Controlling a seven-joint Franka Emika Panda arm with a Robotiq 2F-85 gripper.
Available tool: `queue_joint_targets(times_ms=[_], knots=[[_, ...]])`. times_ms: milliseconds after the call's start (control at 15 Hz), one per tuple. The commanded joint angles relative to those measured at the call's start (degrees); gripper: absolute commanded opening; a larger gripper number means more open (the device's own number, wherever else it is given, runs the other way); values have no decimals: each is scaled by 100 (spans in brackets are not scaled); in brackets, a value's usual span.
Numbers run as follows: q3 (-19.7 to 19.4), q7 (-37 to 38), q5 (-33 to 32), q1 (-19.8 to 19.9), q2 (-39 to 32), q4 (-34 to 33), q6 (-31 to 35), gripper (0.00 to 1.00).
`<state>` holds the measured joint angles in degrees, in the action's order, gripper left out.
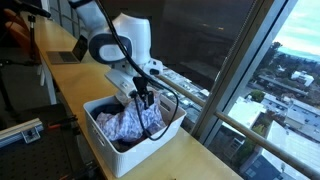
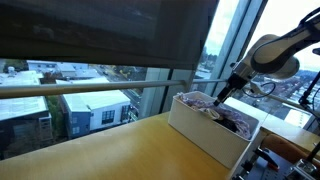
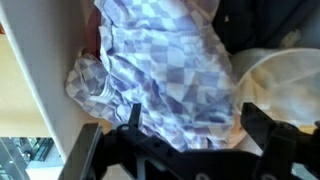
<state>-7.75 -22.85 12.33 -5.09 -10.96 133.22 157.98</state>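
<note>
With its jaws apart, the pincer [image 1: 143, 98] hangs close over the checked cloth [image 3: 165, 70] heaped in the white bin [image 1: 100, 128] on the table [image 2: 110, 150], seemingly at the reach-in step; a grasp would call for sinking onto a fold, then closing.

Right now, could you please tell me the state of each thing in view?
Hand, open, over the basket, holding nothing.
Checked cloth, crumpled, lying in the basket.
Basket, upright on the counter, well filled.
Blind, pulled partway down.
</note>
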Motion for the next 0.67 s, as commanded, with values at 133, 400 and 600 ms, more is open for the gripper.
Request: queue_joint_targets(times_ms=[133, 400, 600], knots=[[593, 433, -515, 587, -1308, -855, 116, 100], [740, 793, -767, 685, -2056, -1211, 165, 100], [665, 897, -948, 803, -2638, -1350, 205, 100]])
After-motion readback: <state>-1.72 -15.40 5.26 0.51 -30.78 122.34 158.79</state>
